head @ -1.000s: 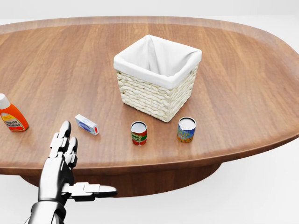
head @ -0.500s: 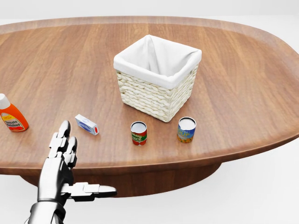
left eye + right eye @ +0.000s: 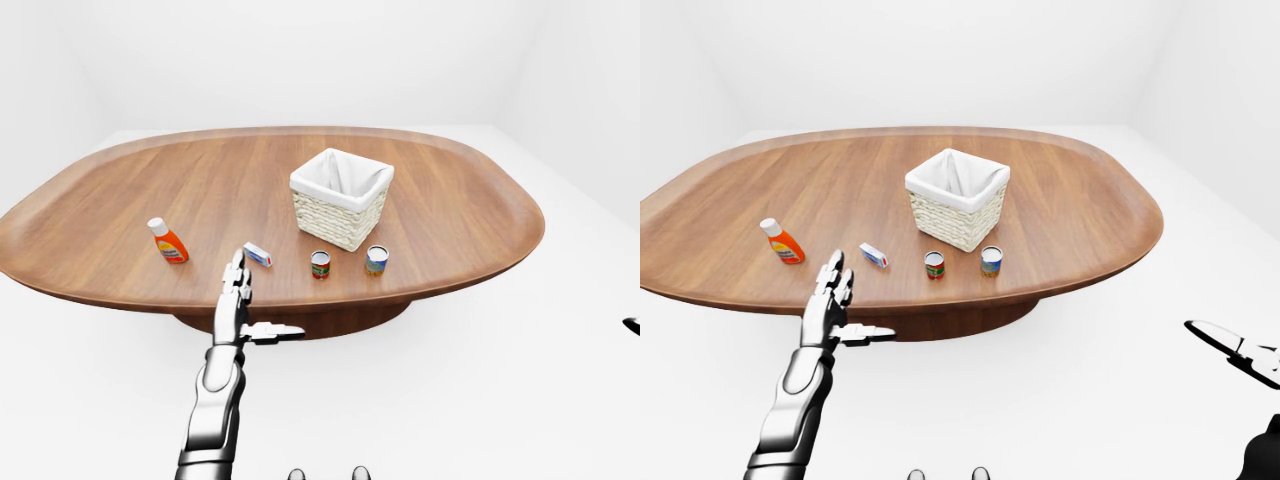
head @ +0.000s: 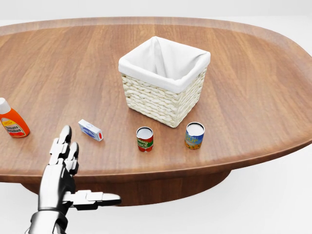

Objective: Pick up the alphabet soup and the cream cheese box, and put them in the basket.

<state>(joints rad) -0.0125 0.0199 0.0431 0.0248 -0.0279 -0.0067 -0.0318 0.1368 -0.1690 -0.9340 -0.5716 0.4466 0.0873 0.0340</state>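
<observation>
Two small tins stand below the white-lined wicker basket; left robot hand hovers splayed wide, empty, beside the wooden counter.

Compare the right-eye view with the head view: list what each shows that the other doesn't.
Only the right-eye view shows the right hand low at its right edge, the table's whole outline and the white room.

Only the head view shows the can labels closely: a red-labelled can and a blue-and-yellow one.

Both show the open left hand, lined wicker basket, small box, orange bottle and wooden table.
</observation>
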